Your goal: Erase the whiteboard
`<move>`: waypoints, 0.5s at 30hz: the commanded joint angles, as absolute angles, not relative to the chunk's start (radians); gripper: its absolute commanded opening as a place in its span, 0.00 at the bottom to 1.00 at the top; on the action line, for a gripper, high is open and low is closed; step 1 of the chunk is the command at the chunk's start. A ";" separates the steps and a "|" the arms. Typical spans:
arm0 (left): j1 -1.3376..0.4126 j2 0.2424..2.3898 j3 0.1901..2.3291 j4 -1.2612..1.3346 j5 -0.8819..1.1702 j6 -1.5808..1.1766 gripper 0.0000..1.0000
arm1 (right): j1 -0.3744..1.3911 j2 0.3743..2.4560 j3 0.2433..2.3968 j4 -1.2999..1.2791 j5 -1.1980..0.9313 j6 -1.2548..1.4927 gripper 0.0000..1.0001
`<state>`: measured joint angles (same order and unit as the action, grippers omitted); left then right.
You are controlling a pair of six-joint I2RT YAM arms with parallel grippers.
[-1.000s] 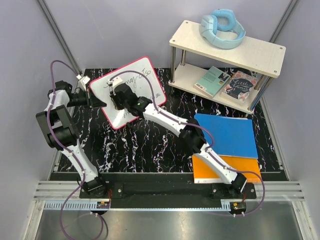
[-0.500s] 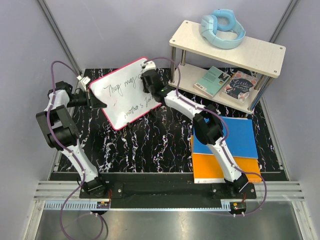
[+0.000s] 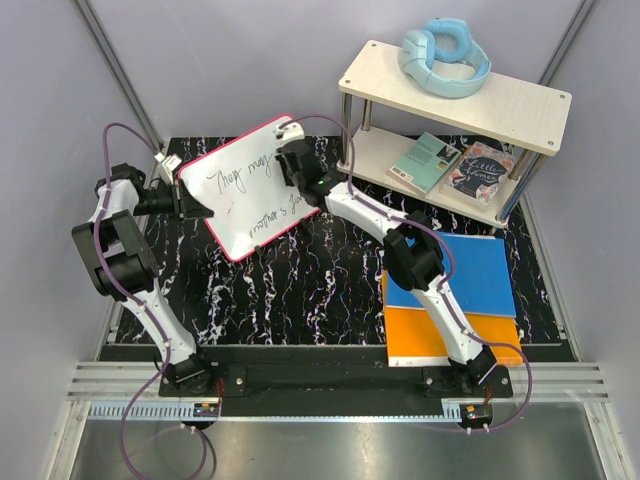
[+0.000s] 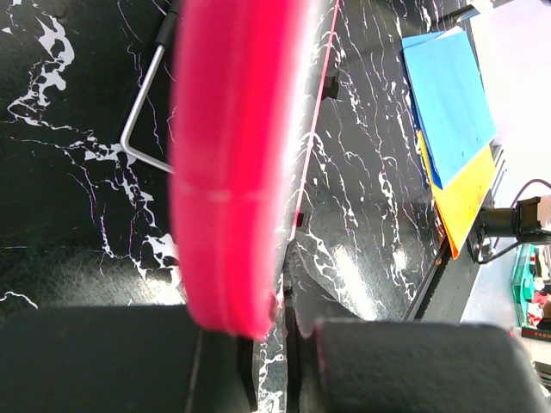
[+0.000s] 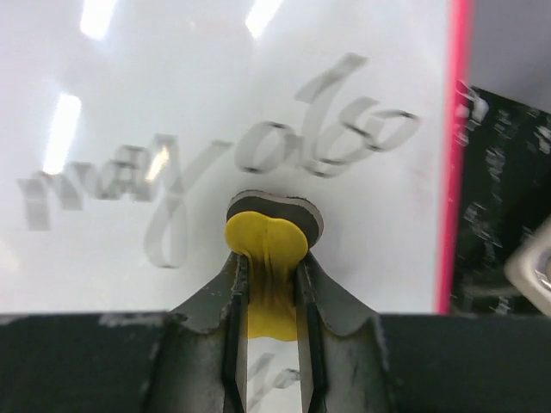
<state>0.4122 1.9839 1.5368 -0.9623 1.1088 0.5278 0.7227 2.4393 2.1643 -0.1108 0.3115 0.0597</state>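
Note:
The whiteboard, white with a pink-red rim and black handwriting, stands tilted at the back left of the table. My left gripper is shut on its left edge; the left wrist view shows the blurred rim between the jaws of the left gripper. My right gripper is at the board's upper right part. In the right wrist view the right gripper is shut on a yellow eraser whose grey pad presses on the board just below the writing.
A two-level shelf stands at the back right, with blue headphones on top and two books below. A blue flat rectangle and an orange one lie at the right. A wire stand sits behind the board.
My right gripper with the eraser has swept from the board's middle left to its upper right, uncovering the handwriting, then edged slightly left. The left arm and board have not moved.

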 commanded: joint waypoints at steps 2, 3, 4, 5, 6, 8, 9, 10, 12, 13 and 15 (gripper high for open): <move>0.387 1.956 1.525 -0.905 0.773 0.729 0.00 | 0.811 2.534 2.411 -0.139 0.223 0.057 0.00; 0.385 1.956 1.523 -0.907 0.770 0.735 0.00 | 0.827 2.577 2.455 -0.188 0.204 0.057 0.00; 0.385 1.951 1.517 -0.905 0.769 0.736 0.00 | 0.836 2.598 2.495 -0.208 0.193 0.046 0.00; 0.380 1.948 1.516 -0.905 0.762 0.739 0.00 | 0.847 2.615 2.564 -0.224 0.186 0.041 0.00; 0.380 1.945 1.513 -0.905 0.759 0.738 0.00 | 0.859 2.643 2.588 -0.242 0.177 0.032 0.00; 0.374 1.936 1.506 -0.905 0.747 0.738 0.00 | 0.899 2.658 2.615 -0.244 0.184 0.005 0.00; 0.371 1.930 1.505 -0.907 0.744 0.738 0.00 | 0.910 2.661 2.615 -0.244 0.190 -0.023 0.00; 0.370 1.928 1.503 -0.905 0.742 0.736 0.00 | 0.931 2.661 2.612 -0.244 0.196 -0.028 0.00; 0.367 1.918 1.500 -0.904 0.733 0.739 0.00 | 0.946 2.660 2.609 -0.244 0.196 -0.018 0.00; 0.365 1.913 1.496 -0.905 0.730 0.741 0.00 | 0.956 2.660 2.608 -0.242 0.195 -0.012 0.00; 0.362 1.890 1.486 -0.899 0.718 0.752 0.00 | 0.966 2.663 2.614 -0.227 0.189 -0.009 0.00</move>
